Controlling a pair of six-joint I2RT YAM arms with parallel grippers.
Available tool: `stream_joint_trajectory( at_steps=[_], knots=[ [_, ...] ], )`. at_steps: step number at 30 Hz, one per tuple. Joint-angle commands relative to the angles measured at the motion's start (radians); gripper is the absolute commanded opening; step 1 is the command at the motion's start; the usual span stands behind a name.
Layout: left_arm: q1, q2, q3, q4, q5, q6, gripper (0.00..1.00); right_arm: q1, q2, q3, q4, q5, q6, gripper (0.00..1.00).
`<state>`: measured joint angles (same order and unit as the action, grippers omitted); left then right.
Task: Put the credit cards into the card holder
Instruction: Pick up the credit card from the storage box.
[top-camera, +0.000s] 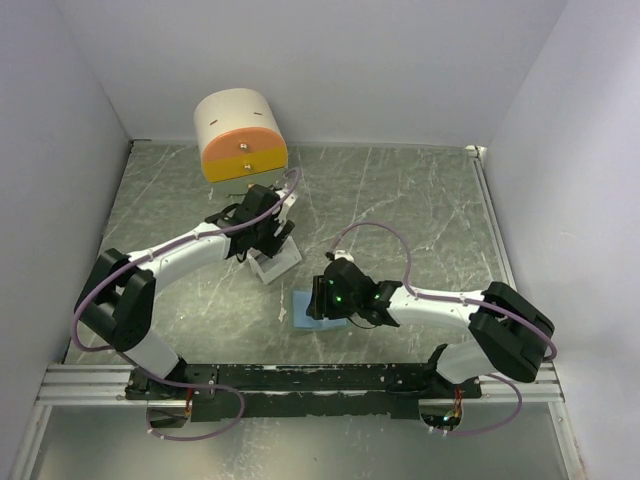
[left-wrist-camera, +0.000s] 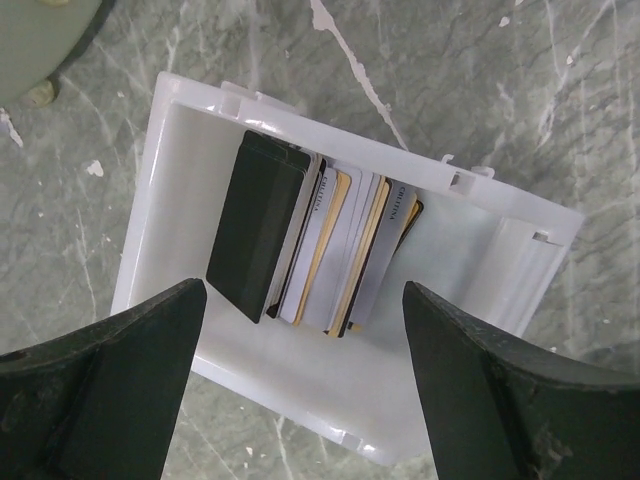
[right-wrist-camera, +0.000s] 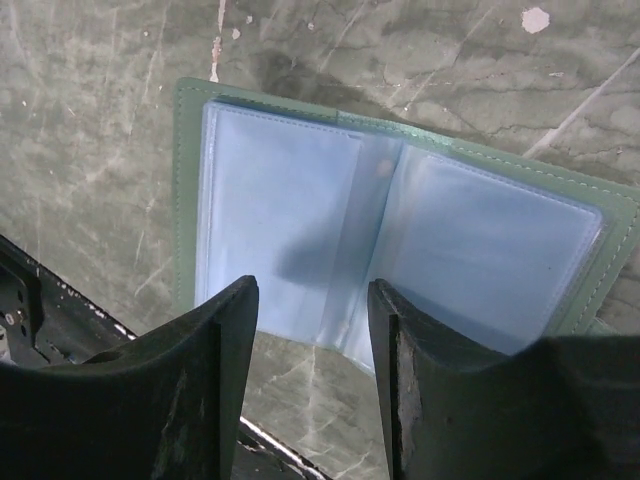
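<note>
**A:** Why's the left gripper (left-wrist-camera: 302, 320) spread so wide?

**B:** Probably lining up on the credit cards (left-wrist-camera: 300, 240). They stand on edge in the white box (left-wrist-camera: 175, 190), right below the gap between its jaws. It holds nothing, and the box walls could crowd it.

**A:** And the right gripper (right-wrist-camera: 312, 300)?

**B:** Its jaws are half apart and empty. The card holder (right-wrist-camera: 480, 240) lies spread open just beyond them, likely so it can be steadied.

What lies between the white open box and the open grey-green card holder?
Between the white plastic box and the grey-green card holder lies only bare green marbled tabletop, seen in the top external view.
</note>
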<state>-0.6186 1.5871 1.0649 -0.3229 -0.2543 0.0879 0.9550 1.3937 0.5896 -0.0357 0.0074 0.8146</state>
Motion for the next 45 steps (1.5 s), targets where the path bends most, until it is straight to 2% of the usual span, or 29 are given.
stream_joint_trajectory(
  at_steps=[1,8,13,20,29,45],
  knots=[
    [0.001,0.013,0.014,0.053,-0.008,0.119,0.90,0.002,-0.034,-0.019,0.028,0.003,-0.008,0.48],
    [0.000,0.051,-0.043,0.105,0.019,0.268,0.89,0.001,-0.038,-0.039,0.046,0.000,0.000,0.49],
    [0.000,0.076,-0.068,0.172,0.023,0.295,0.89,0.001,-0.027,-0.035,0.053,-0.008,-0.001,0.49],
    [-0.003,0.124,-0.061,0.219,-0.052,0.321,0.89,0.001,-0.028,-0.037,0.056,-0.007,0.001,0.49],
    [-0.014,0.133,-0.089,0.311,-0.174,0.374,0.83,0.001,-0.066,-0.052,0.039,0.010,0.006,0.49],
    [-0.015,0.171,-0.070,0.365,-0.295,0.421,0.76,0.001,-0.106,-0.080,0.039,0.012,0.017,0.49]
  ],
)
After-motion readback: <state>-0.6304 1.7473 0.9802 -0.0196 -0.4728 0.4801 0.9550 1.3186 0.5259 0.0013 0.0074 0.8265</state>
